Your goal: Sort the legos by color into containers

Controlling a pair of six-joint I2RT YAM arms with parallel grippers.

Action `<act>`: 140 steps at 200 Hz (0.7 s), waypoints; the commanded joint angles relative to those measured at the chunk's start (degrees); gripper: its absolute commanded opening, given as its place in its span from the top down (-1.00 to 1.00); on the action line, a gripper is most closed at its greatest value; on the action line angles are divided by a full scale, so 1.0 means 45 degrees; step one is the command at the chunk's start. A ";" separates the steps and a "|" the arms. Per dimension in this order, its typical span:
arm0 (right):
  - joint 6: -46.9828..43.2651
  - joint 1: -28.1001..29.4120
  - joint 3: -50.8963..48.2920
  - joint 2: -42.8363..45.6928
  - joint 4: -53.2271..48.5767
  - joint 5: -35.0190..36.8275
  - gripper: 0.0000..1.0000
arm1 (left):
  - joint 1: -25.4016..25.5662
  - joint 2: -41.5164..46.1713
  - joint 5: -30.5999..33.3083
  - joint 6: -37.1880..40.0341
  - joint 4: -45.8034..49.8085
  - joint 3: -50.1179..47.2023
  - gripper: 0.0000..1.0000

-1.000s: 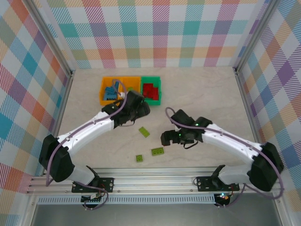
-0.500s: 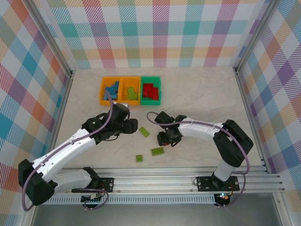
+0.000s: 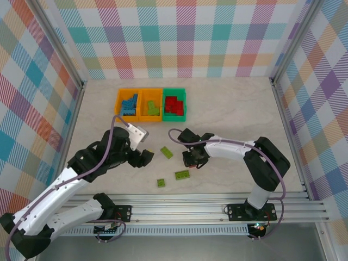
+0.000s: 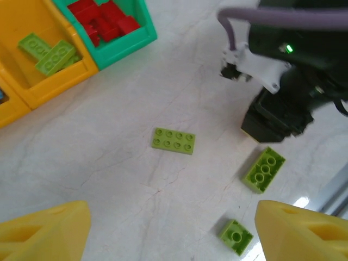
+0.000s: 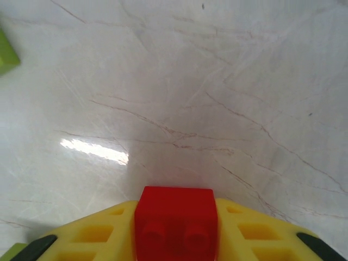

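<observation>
1. Legos, loose: three lime green pieces lie on the table (image 3: 234, 109). There is a flat eight-stud plate (image 4: 173, 141), a long brick (image 4: 263, 169) just beside the right gripper (image 3: 191, 159), and a small brick (image 4: 236, 236) nearest the arm bases.
2. Legos, held: one red brick (image 5: 176, 220) is pinched between the right gripper's jaws, low over bare table.
3. Legos, sorted: blue pieces are in the left orange bin (image 3: 117, 106). Green pieces are in the middle orange bin (image 3: 151, 117). Red pieces are in the green bin (image 3: 184, 106).
4. Left gripper (image 4: 171, 217): jaws are spread wide with nothing between them. It hovers above the loose green pieces.
5. Step in hand, as judged: the red brick is grasped and its carry to the green bin is about to start.
6. Next move, right arm:
   - Lift the red brick clear of the table.
   - Travel away from the bases, past the plate, to the right end of the row.
   - Release it over the red pile.
7. Next move, left arm:
   - Descend on one green piece. The plate lies most nearly beneath it.
   - Take that piece to the middle orange bin.
   - The two grippers are near each other, so their paths need keeping apart.
</observation>
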State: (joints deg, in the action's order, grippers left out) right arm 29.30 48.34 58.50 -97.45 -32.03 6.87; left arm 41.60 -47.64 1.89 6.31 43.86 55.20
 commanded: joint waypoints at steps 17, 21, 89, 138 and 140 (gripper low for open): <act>-0.0743 -0.0619 0.2014 0.0896 -0.0114 0.0539 0.33 | 0.0031 0.1054 -0.0458 0.2367 -0.0891 -0.1317 -0.65; -0.0851 -0.0758 0.2291 0.0877 -0.0016 0.0572 0.33 | 0.0039 0.1228 -0.0492 0.2383 -0.1220 -0.1526 -0.67; -0.2438 -0.2753 0.5399 -0.1477 0.3297 0.1349 0.34 | -0.0039 0.2445 0.0603 0.2876 -0.3222 -0.3712 -1.00; -0.3080 -0.3273 0.8583 -0.4220 0.3586 0.1363 0.33 | -0.0347 0.2085 0.0438 0.3262 -0.3441 -0.3975 -1.00; -0.3090 -0.3279 0.8724 -0.4325 0.3535 0.1353 0.32 | -0.0385 0.2050 0.0439 0.3265 -0.3428 -0.3983 -1.00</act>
State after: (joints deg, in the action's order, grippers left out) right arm 18.33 33.80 90.78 -113.03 -18.09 12.47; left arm 41.21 -37.58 3.73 19.11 30.24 37.95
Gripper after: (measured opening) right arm 0.338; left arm 0.997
